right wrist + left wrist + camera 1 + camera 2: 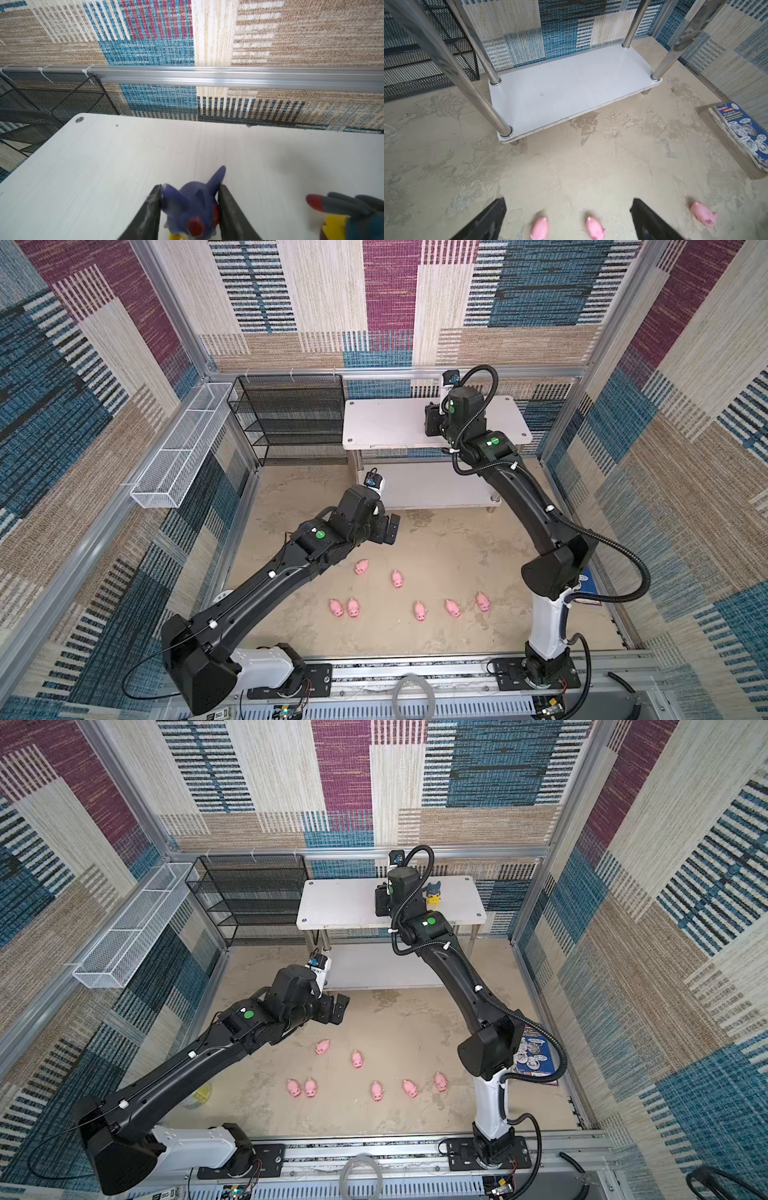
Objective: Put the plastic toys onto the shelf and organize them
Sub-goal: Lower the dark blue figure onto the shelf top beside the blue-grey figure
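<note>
Several small pink pig toys (397, 579) lie scattered on the sandy floor in both top views (357, 1059). My left gripper (569, 202) hangs open high above the floor in front of the white shelf (386, 423), and its wrist view shows two pigs (539, 227) on the floor below, between its spread fingers. My right gripper (190, 188) is over the shelf's top tier (104, 166), shut on a blue-hooded yellow figurine (193, 207). A second hooded figurine (433, 893) stands on the top tier just beside it (353, 209). The lower tier (571, 89) holds nothing.
A black mesh rack (291, 423) stands left of the shelf, and a white wire basket (178, 452) hangs on the left wall. A blue printed book (536, 1056) lies by the right wall. A jar (199, 1094) peeks out under my left arm.
</note>
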`<state>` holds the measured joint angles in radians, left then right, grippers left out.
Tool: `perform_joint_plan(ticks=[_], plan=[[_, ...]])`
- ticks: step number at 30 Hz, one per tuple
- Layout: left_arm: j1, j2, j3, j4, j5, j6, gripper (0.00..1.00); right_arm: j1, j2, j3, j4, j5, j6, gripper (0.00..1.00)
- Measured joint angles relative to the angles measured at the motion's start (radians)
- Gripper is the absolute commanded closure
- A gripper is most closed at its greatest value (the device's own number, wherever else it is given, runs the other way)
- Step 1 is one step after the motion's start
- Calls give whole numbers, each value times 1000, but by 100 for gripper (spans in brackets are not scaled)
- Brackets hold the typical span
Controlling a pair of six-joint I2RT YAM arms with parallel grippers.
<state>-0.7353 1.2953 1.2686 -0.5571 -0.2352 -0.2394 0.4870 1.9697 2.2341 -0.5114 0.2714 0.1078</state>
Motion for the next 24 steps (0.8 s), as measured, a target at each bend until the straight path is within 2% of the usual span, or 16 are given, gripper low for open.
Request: perform_joint_plan(ticks=[24], plan=[[-3,-11,-9,4,6,0,1,35,-37,-72,48,51,-21,55]])
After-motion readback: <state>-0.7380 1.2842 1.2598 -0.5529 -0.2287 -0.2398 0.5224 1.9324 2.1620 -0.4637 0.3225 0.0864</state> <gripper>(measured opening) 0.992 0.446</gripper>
